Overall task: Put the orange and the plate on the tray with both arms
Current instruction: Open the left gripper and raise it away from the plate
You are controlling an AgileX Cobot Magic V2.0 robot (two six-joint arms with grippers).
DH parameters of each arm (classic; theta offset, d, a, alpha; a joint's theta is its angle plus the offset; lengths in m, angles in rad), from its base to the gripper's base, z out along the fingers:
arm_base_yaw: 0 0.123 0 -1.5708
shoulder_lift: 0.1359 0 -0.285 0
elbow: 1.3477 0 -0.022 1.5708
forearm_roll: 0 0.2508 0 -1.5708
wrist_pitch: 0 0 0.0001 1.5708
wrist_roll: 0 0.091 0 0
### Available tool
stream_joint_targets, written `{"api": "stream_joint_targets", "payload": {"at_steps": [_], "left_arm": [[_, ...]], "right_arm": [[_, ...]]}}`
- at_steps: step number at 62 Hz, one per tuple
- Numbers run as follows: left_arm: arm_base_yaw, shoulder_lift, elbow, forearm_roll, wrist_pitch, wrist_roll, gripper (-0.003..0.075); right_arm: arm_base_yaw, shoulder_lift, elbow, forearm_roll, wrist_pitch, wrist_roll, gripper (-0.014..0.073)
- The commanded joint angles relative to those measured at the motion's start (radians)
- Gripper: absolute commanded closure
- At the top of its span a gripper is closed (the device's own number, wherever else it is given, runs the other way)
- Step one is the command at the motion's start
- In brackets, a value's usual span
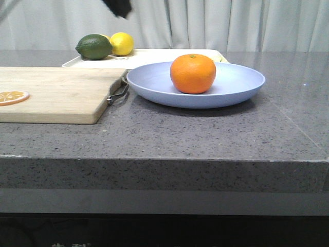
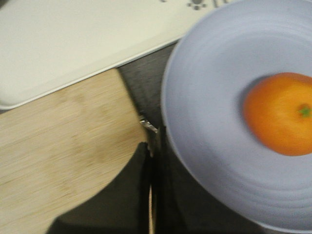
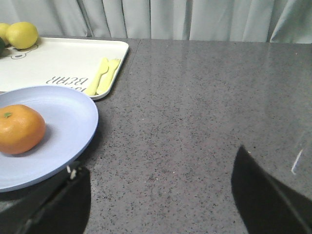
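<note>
The orange (image 1: 193, 73) sits on the pale blue plate (image 1: 241, 85) at the middle of the table. The white tray (image 1: 154, 54) lies just behind the plate. My left gripper (image 2: 153, 146) is shut and empty, held above the gap between the cutting board (image 2: 58, 146) and the plate's rim (image 2: 209, 97). The orange (image 2: 282, 114) and the tray (image 2: 73, 44) show beyond it. In the front view only a dark part of that arm (image 1: 118, 7) shows at the top. My right gripper (image 3: 161, 165) is wide open and empty over bare table, beside the plate (image 3: 68, 122) with the orange (image 3: 19, 129).
A lime (image 1: 94, 46) and a lemon (image 1: 122, 43) sit on the tray's far left end. A wooden cutting board (image 1: 56, 92) with a metal handle (image 1: 118, 92) lies left of the plate and bears a dried orange slice (image 1: 13, 96). Yellow cutlery (image 3: 103, 75) lies on the tray.
</note>
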Motion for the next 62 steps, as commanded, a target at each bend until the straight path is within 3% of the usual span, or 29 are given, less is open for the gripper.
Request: {"api": "stream_joint_targets", "payload": {"at_steps": [1, 27, 40, 62], "left_arm": [[0.064, -0.144, 0.067, -0.019, -0.066, -0.009, 0.0738], [0.321, -0.645, 0.753, -0.054, -0.398, -0.059, 0.0738], [0.343, -0.917, 0.988, -0.055, -0.516, -0.059, 0.0738], [0.343, -1.396, 1.287, -0.055, -0.590, -0.059, 0.0738]], "right_arm": [[0.001, 0.008, -0.035, 0.002, -0.074, -0.008, -0.0006], [0.001, 0.008, -0.035, 0.002, -0.086, -0.008, -0.0006], [0.001, 0.008, -0.035, 0.002, -0.101, -0.008, -0.0006], [0.001, 0.015, -0.035, 0.002, -0.101, -0.008, -0.0006]]}}
